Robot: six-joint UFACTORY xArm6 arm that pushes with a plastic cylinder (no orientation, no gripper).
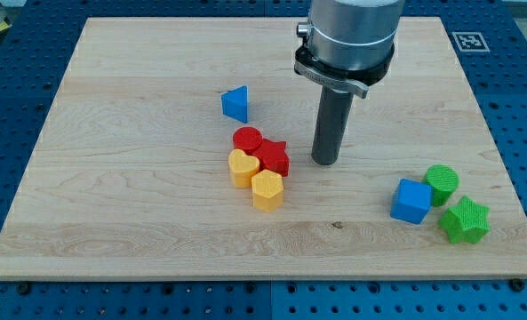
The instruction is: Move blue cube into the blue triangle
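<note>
Camera view shows our blue cube [411,201] lying on the wooden board [112,133], toward the view's right and bottom from my tip [325,162]. The cube is well apart from the tip, and nothing stands between them. The blue triangle [235,103] is on the other side, toward the view's left and a little toward the top from the tip, also apart from it. So the tip stands between these two blue blocks, about as far from the triangle as from the cube, and it touches no block.

About the tool itself: it is one straight dark rod with no jaws, so it holds nothing. Its lower end rests on the bare wood.

Just beside the blue cube, on its right side, we see a green cylinder [442,183], and it seems to touch the cube. Below this one lies a green star [465,220], close to both. These green blocks are further from the tip than the cube is.

Left of the tip, quite near, there is a tight group of four blocks. The red star [275,158] is the closest to the tip, just beside it but not touching. The red cylinder [247,140] sits behind it to the left. The yellow heart [243,167] and the yellow hexagon [267,189] lie below, pressed against the red ones.
</note>
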